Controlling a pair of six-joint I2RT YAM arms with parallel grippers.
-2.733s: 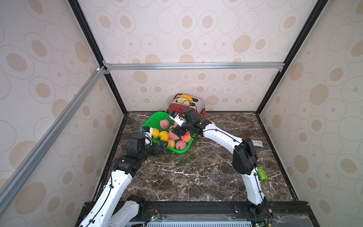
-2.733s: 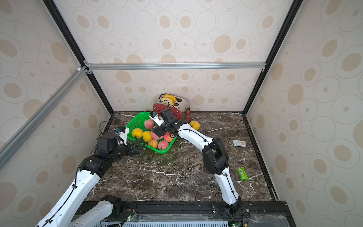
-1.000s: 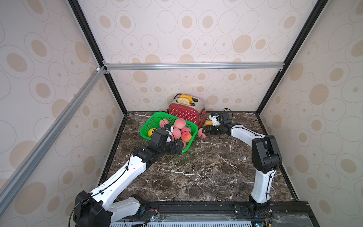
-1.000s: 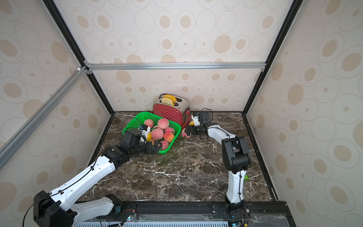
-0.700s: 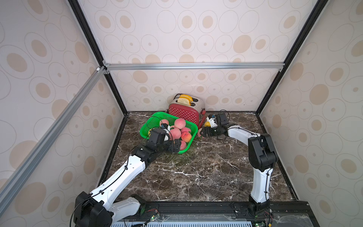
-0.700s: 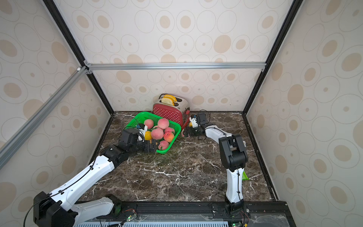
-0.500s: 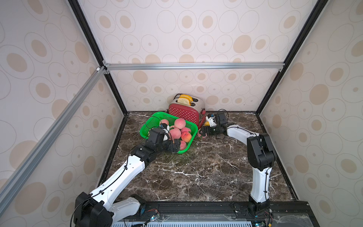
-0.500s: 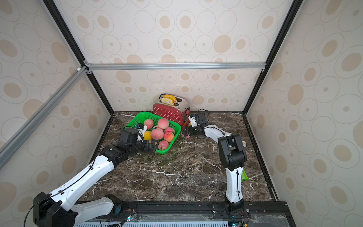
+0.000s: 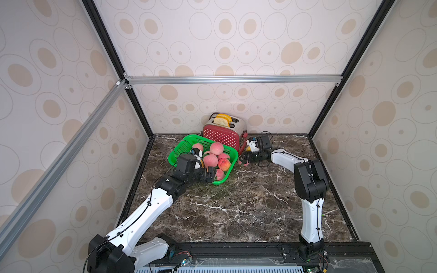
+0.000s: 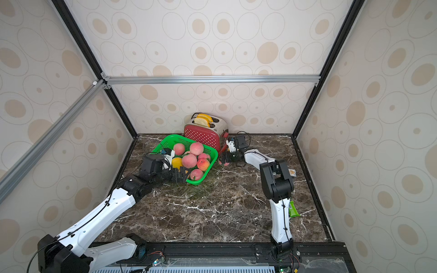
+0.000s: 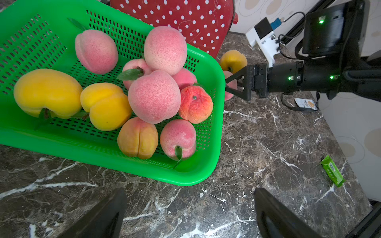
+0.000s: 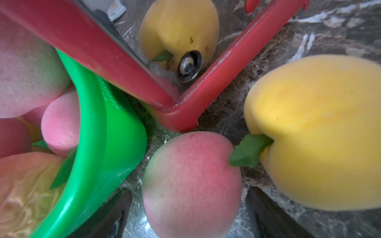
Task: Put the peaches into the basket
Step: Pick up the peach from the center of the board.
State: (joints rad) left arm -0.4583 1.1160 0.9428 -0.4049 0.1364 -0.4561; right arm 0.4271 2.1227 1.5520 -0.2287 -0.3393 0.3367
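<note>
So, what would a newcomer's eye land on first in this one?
The bright green basket, heaped with pink and yellow peaches, sits at the back of the marble table, close beside a red white-dotted toaster. Just outside it, the right end effector straddles a pink peach lying on the table, a yellow peach beside it.

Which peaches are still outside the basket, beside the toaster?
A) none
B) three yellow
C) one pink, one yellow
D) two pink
C: a pink peach and a yellow peach lie beside the toaster, outside the basket.
</note>
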